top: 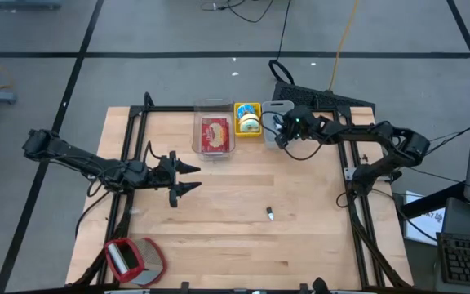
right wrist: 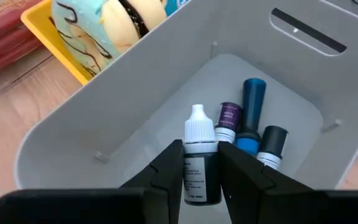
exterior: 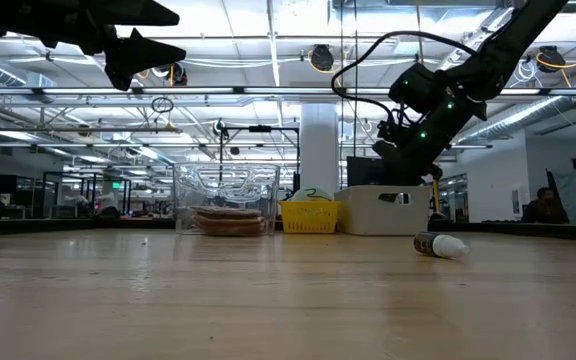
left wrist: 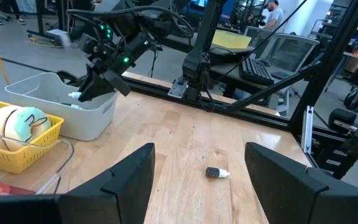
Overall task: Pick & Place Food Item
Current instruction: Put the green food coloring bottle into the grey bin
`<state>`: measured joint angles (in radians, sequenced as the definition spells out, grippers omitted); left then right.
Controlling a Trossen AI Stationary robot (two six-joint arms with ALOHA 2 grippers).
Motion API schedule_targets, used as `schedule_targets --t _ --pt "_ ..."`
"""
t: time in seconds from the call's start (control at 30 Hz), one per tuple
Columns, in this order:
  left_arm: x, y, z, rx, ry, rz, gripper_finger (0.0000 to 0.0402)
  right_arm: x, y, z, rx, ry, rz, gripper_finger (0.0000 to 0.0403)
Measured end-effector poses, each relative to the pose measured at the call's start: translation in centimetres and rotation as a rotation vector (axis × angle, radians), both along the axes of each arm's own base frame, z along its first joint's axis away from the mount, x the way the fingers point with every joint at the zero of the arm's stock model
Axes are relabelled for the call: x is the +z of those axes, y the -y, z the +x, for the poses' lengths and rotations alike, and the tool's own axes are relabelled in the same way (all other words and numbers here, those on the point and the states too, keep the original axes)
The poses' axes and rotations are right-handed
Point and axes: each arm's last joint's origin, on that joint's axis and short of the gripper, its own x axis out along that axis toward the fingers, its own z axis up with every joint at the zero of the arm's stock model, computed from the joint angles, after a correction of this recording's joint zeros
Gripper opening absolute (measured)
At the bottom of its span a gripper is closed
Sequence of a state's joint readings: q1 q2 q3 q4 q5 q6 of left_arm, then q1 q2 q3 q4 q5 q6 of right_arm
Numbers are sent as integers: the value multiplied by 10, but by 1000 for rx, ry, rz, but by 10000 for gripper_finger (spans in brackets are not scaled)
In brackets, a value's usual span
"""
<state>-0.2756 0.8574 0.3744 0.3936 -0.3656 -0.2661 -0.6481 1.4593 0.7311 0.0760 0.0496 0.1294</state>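
Right gripper point(right wrist: 201, 171) is over the white bin point(right wrist: 166, 99), pointing down into it, fingers point(right wrist: 163, 171) closed on a small dark dropper bottle with a white cap point(right wrist: 199, 155); the bottle sits upright between the pads, cap toward the bin floor side of the frame centre. On the bin floor, right of centre in the wrist frame, lie three more bottles side by side: a purple-labelled one point(right wrist: 229, 118), a blue one point(right wrist: 252, 112) and a black-capped one point(right wrist: 271, 144). In the overhead frame the bin point(top: 272, 114) sits at upper centre of the wooden table point(top: 235, 196), with the right gripper point(top: 284, 131) above it. Just left of the bin is a yellow basket point(top: 247, 118) holding a round frosted pastry; left of that, a clear container point(top: 214, 131) with a reddish food item. Another small bottle point(top: 269, 214) lies on its side on bare table, lower centre, well apart from the bin. Left gripper point(top: 188, 178) hovers at left of centre, pointing level, fingers spread wide and empty. A red-and-grey object point(top: 129, 260) sits at lower left.
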Motion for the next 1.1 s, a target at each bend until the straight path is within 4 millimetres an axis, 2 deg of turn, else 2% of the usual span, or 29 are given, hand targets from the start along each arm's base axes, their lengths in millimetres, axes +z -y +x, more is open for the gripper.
schedule_targets --t 1.1 --pt "0 0 0 0 0 0 253 0 0 0 6 -4 -7 91"
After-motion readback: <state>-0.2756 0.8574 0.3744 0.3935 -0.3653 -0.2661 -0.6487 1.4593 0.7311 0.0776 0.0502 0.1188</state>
